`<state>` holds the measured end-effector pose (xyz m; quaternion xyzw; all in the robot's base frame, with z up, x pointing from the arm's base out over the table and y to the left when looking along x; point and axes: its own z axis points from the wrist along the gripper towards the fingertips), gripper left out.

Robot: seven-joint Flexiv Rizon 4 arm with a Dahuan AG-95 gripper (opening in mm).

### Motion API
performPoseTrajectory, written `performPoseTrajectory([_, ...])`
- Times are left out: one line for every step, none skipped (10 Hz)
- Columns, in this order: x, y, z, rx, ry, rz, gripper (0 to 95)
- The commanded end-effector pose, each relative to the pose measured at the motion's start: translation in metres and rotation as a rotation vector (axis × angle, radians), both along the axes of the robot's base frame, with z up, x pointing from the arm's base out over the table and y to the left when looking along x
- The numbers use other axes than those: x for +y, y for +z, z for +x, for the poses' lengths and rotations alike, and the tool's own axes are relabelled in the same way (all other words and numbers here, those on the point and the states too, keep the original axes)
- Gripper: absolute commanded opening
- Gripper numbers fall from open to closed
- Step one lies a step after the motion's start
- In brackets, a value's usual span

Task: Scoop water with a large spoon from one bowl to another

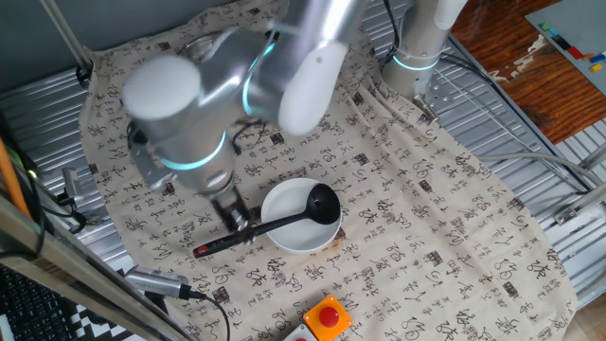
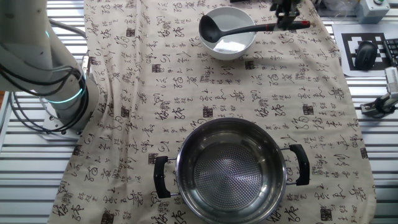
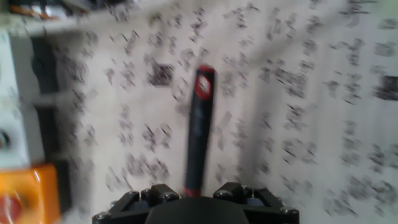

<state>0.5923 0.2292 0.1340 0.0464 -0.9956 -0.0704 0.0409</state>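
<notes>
Red-tipped large spoon (image 1: 270, 224) lying under the gripper near its handle end, jaws half open above the thin black shaft, red end jutting out behind toward the left. Deep black cup resting inside one bowl (image 1: 301, 216), the plain white one, on the patterned cloth (image 1: 426, 246). From the other fixed view: same handle (image 2: 261, 27) stretched across the white rim, another (image 2: 230, 169), the steel pot with 2 black side handles, standing well apart and looking dry. Hand view blurred, red end (image 3: 204, 84) and black shaft still clear enough to read. Likely light and stiff, smooth plastic prone to twisting in a 2-finger hold; best gripped firmly on the shaft and kept level once loaded.
</notes>
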Motion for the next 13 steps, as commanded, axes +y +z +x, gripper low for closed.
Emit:
performPoseTrajectory([0.001, -0.001, 0.000, -0.017, -0.027, -0.031, 57.0])
performPoseTrajectory([0.001, -0.001, 0.000, -0.019, -0.025, -0.030, 57.0])
performPoseTrajectory([0.001, -0.001, 0.000, -0.022, -0.019, -0.028, 57.0])
performPoseTrajectory([0.001, -0.001, 0.000, -0.024, -0.020, -0.029, 57.0])
performPoseTrajectory([0.001, -0.001, 0.000, -0.041, -0.016, -0.031, 57.0])
performPoseTrajectory([0.001, -0.001, 0.000, -0.058, -0.013, -0.031, 57.0])
performPoseTrajectory([0.001, -0.001, 0.000, -0.064, -0.014, -0.031, 57.0])
performPoseTrajectory([0.001, -0.001, 0.000, -0.065, -0.018, -0.032, 57.0])
performPoseTrajectory([0.000, -0.003, 0.000, -0.067, -0.016, -0.037, 57.0])
performPoseTrajectory([-0.002, -0.004, -0.001, -0.073, -0.010, -0.041, 57.0])
performPoseTrajectory([-0.006, -0.007, -0.002, -0.084, 0.001, -0.041, 57.0])
performPoseTrajectory([-0.008, -0.010, -0.001, -0.093, 0.007, -0.040, 57.0])
performPoseTrajectory([-0.009, -0.015, 0.000, -0.100, 0.016, -0.039, 57.0])
